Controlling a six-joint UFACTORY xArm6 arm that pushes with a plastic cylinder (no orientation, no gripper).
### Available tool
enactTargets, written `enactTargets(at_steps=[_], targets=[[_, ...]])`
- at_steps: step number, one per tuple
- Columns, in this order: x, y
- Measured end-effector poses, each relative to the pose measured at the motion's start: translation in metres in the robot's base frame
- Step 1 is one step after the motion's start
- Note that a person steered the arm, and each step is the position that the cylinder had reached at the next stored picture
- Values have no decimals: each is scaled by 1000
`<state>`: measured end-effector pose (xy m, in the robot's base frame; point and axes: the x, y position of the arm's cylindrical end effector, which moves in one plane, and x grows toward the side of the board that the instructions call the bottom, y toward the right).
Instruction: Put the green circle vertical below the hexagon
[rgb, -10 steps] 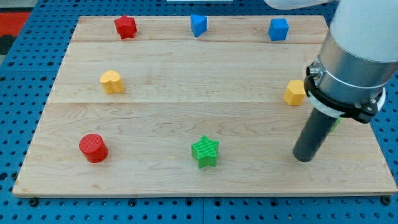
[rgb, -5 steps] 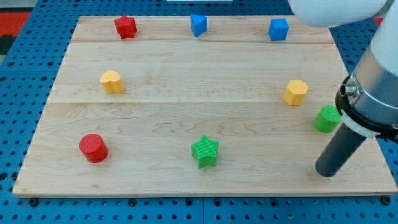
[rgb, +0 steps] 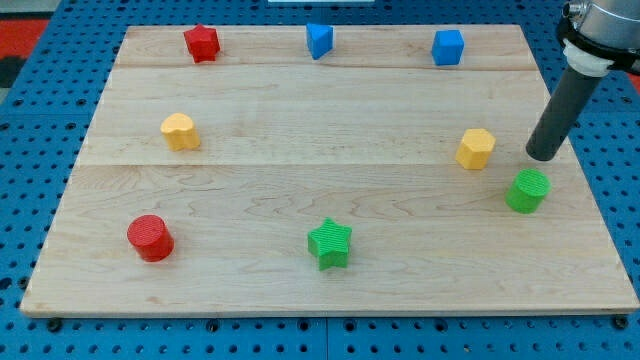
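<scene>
The green circle (rgb: 527, 190) sits near the board's right edge, below and right of the yellow hexagon (rgb: 476, 148). My tip (rgb: 542, 155) rests on the board just above the green circle and to the right of the hexagon, a small gap from each. The rod rises toward the view's top right corner.
A green star (rgb: 330, 243) lies at bottom centre, a red circle (rgb: 150, 237) at bottom left, a yellow heart (rgb: 179, 131) at left. Along the top stand a red block (rgb: 201, 43), a blue block (rgb: 319, 40) and a blue cube (rgb: 448, 47). The board's right edge (rgb: 600, 210) is close.
My tip moved from the board's lower right, first right and down, then up to just above the green circle. The green circle, partly hidden at first, now shows fully. No block has moved.
</scene>
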<state>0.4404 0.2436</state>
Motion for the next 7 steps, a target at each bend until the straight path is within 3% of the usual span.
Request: enactTargets(at_steps=[1, 2, 4, 5, 7], targets=[[41, 2], [54, -19], [29, -37], [62, -59], [75, -78]])
